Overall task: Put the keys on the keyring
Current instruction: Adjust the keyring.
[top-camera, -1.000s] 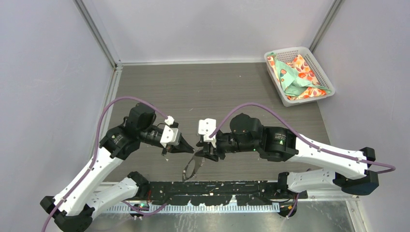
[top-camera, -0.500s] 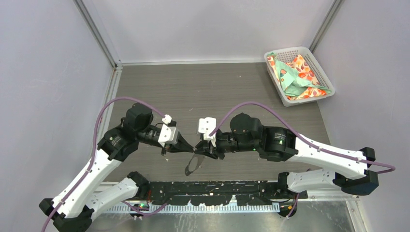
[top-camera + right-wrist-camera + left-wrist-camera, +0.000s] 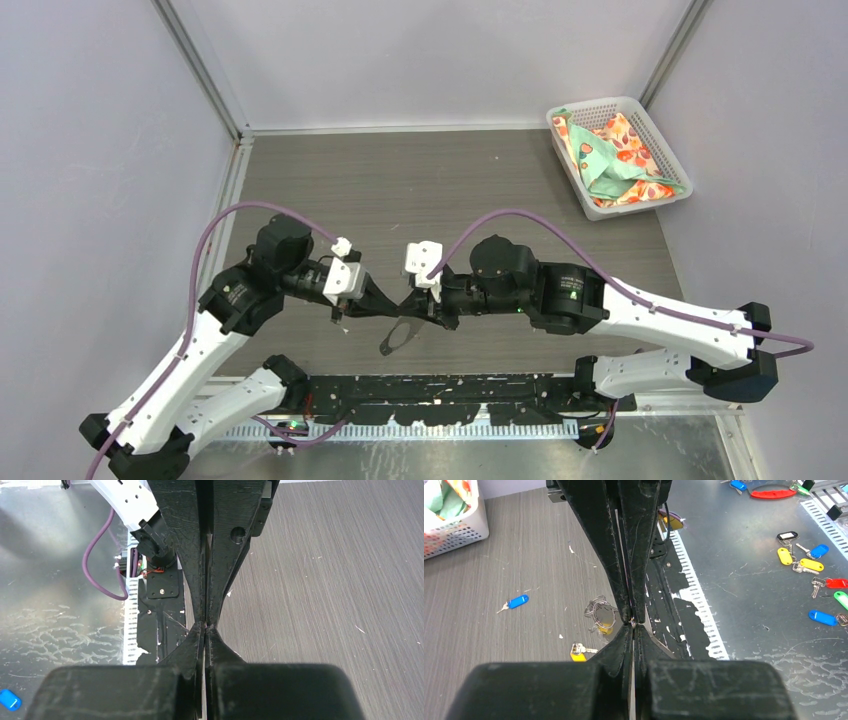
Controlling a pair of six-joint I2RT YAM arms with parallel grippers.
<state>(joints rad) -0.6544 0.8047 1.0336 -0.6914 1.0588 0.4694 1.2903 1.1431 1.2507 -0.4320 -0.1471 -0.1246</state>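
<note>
1. Your left gripper [image 3: 632, 630] is fully closed. It meets the right gripper [image 3: 205, 630], also closed, tip to tip.
2. The keyring [image 3: 397, 338] shows just below that meeting point in the top view. You cannot tell which jaws pinch it.
3. The yellow key [image 3: 579, 651] and the blue key [image 3: 515, 601] lie on the table [image 3: 524, 555].

— Up top?
— From high behind the near edge, facing down over the whole bench [image 3: 450, 180], far off.
— At the wrists?
— Close in, sighting along left pincer [image 3: 632, 626] and right pincer [image 3: 206, 626], facing each other; meeting spot shared by all.
</note>
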